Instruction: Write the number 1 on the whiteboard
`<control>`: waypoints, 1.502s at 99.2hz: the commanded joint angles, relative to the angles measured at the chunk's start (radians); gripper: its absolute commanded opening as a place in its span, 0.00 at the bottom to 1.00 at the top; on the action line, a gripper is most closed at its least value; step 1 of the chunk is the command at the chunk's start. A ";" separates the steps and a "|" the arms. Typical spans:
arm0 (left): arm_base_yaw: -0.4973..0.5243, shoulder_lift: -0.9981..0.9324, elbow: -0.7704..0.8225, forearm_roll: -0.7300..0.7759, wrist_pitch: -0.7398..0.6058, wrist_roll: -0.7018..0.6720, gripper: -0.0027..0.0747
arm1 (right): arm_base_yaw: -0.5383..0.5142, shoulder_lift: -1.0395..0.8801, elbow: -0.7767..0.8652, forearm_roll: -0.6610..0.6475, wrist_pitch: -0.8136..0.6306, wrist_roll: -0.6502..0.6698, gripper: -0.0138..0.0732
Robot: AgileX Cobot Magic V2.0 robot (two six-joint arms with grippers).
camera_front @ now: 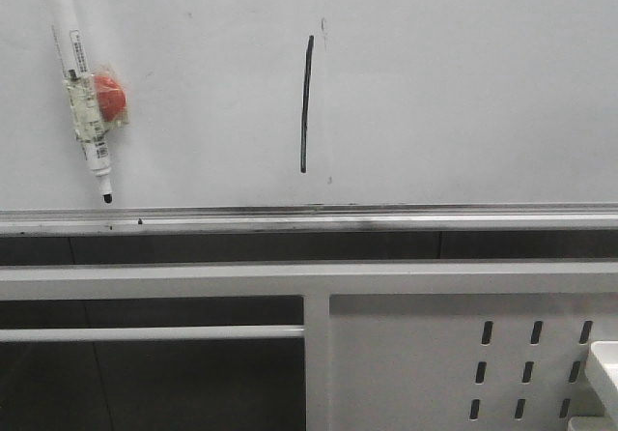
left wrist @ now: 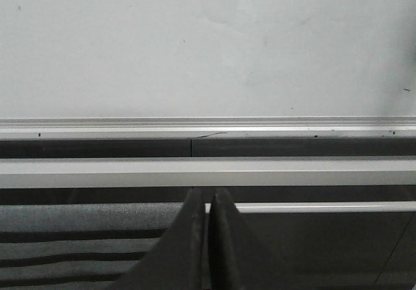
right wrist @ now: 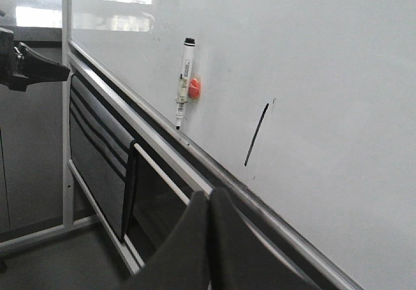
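The whiteboard (camera_front: 463, 83) fills the upper front view, pale and glossy, with a silver rail (camera_front: 386, 220) along its lower edge. A thin dark stroke, the number 1 (camera_front: 306, 104), runs nearly upright on it; the right wrist view shows this number 1 (right wrist: 256, 135) too. A white marker (camera_front: 81, 93) with a black cap hangs tip-down on the board by a red magnet (camera_front: 111, 98), left of the stroke. My left gripper (left wrist: 208, 196) is shut and holds nothing, below the rail. My right gripper (right wrist: 210, 196) is shut and empty, well away from the board.
A white perforated metal frame (camera_front: 435, 354) with a horizontal bar (camera_front: 154, 333) stands below the board. A white object's corner (camera_front: 605, 368) shows at the lower right. The other arm (right wrist: 29, 65) appears at the edge of the right wrist view.
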State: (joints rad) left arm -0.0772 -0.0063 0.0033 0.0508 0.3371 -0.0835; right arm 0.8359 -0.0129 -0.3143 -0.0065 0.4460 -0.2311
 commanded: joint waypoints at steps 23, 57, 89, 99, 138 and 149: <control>0.003 -0.021 0.035 0.005 -0.052 -0.004 0.01 | -0.023 0.003 0.158 0.057 -0.371 0.045 0.08; 0.003 -0.021 0.035 0.005 -0.052 -0.004 0.01 | -0.266 0.001 0.335 0.146 -0.392 0.142 0.08; 0.003 -0.021 0.035 0.005 -0.054 -0.004 0.01 | -0.730 0.000 0.335 0.148 -0.334 0.146 0.08; 0.003 -0.021 0.035 0.005 -0.054 -0.004 0.01 | -0.852 -0.019 0.335 0.148 -0.291 0.146 0.08; 0.003 -0.021 0.035 0.005 -0.056 -0.004 0.01 | -0.938 -0.019 0.335 0.101 -0.139 0.127 0.08; 0.003 -0.021 0.035 0.005 -0.056 -0.004 0.01 | -0.938 -0.019 0.335 0.101 -0.139 0.127 0.08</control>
State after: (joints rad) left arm -0.0772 -0.0063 0.0033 0.0547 0.3371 -0.0835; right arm -0.0947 -0.0129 0.0073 0.1153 0.3316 -0.0966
